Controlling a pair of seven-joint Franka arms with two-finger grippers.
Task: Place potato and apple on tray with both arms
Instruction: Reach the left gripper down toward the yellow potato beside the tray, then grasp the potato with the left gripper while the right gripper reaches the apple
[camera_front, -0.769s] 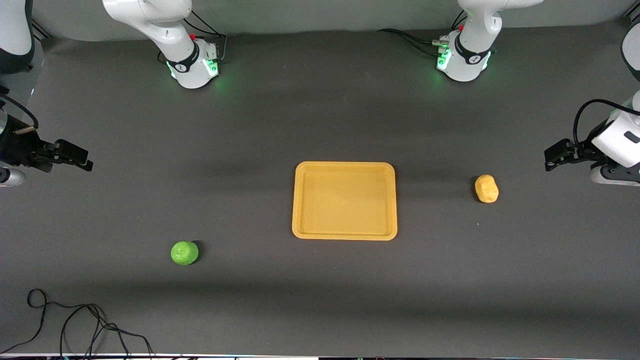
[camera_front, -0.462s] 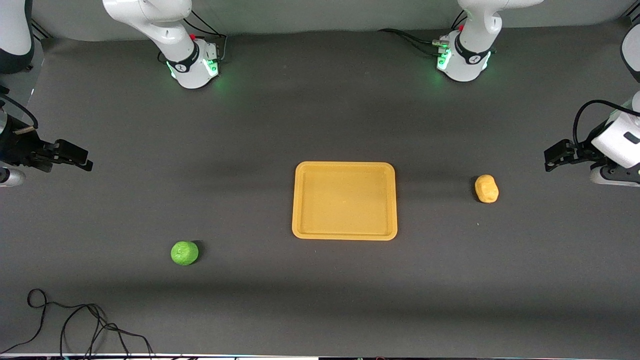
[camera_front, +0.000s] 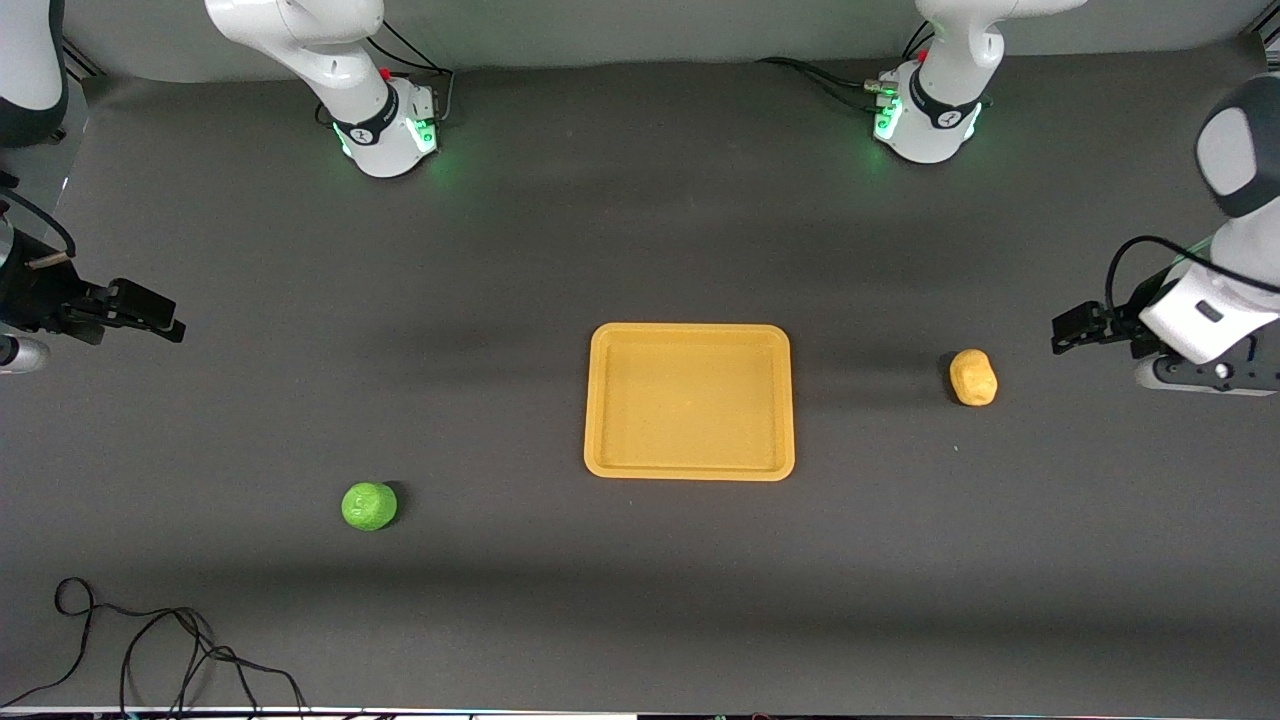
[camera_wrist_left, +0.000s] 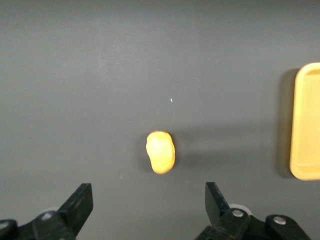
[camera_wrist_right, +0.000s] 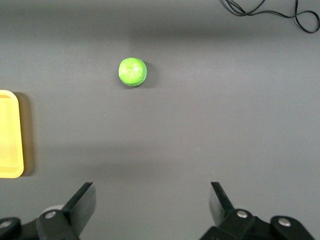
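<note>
The yellow-orange tray (camera_front: 600, 400) lies empty at the table's middle. The yellow-orange potato (camera_front: 973, 377) lies beside it toward the left arm's end; it shows in the left wrist view (camera_wrist_left: 160, 152) with the tray's edge (camera_wrist_left: 306, 120). The green apple (camera_front: 369, 506) lies toward the right arm's end, nearer the front camera than the tray; it shows in the right wrist view (camera_wrist_right: 132, 71). My left gripper (camera_front: 1066, 330) is open and empty, up over the table near the potato. My right gripper (camera_front: 165, 322) is open and empty, over the table at the right arm's end.
A black cable (camera_front: 150, 650) lies coiled at the table's near edge toward the right arm's end; it also shows in the right wrist view (camera_wrist_right: 270, 10). The tray's end shows in the right wrist view (camera_wrist_right: 10, 135). The two green-lit bases (camera_front: 385, 130) stand at the back.
My left gripper has moved toward the potato, with the arm's elbow swinging into view. My right gripper has barely moved. Potato, apple and tray are where they were.
</note>
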